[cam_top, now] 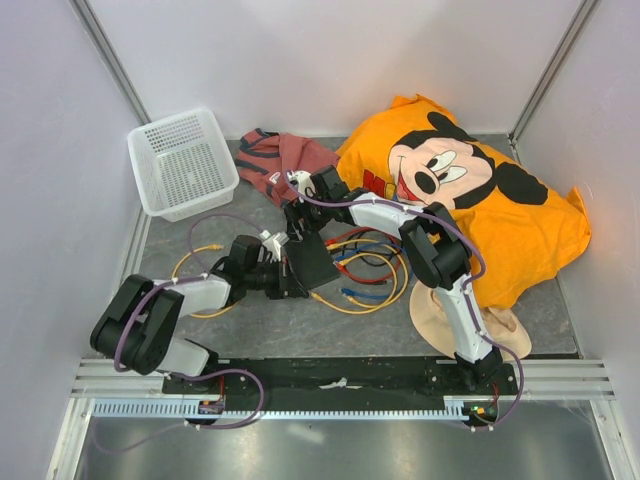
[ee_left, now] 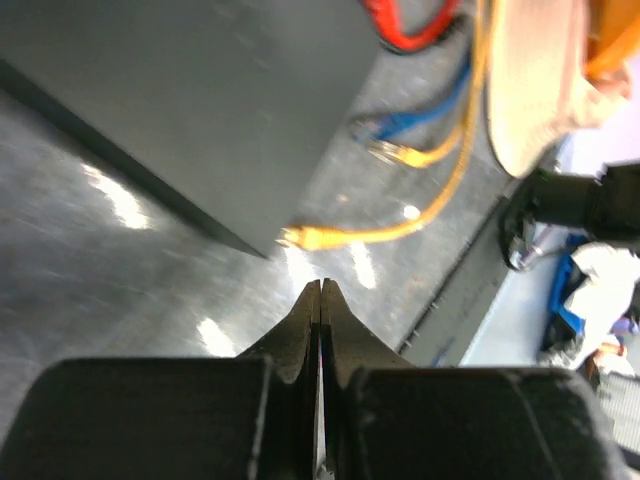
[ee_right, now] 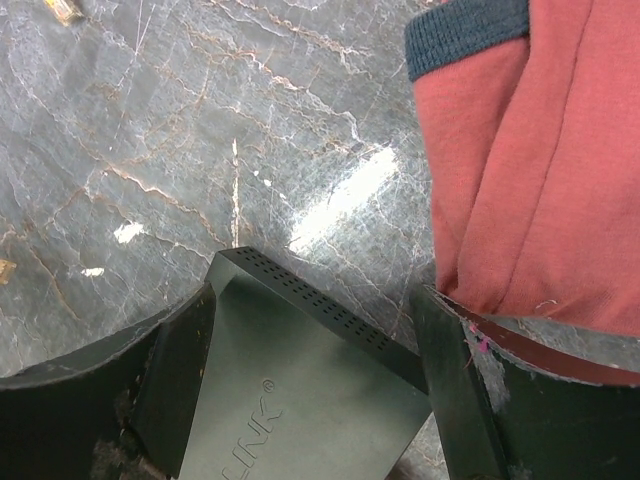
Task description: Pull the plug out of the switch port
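Observation:
The black switch (cam_top: 310,262) lies mid-table, tilted. My right gripper (cam_top: 297,222) straddles its far end; in the right wrist view the fingers (ee_right: 180,380) press both sides of the switch (ee_right: 300,400). A yellow plug (ee_left: 305,238) on a yellow cable meets the near corner of the switch (ee_left: 200,90); I cannot tell whether it sits in a port. It also shows in the top view (cam_top: 316,296). My left gripper (ee_left: 320,288) is shut and empty, just short of the plug, and lies beside the switch's near-left edge in the top view (cam_top: 288,282).
Red, blue and yellow cables (cam_top: 365,265) are tangled right of the switch. A white basket (cam_top: 183,162) stands back left. A red garment (cam_top: 285,158) lies behind the right gripper, and shows close to it (ee_right: 540,170). An orange Mickey shirt (cam_top: 470,190) and a beige cloth (cam_top: 470,320) cover the right.

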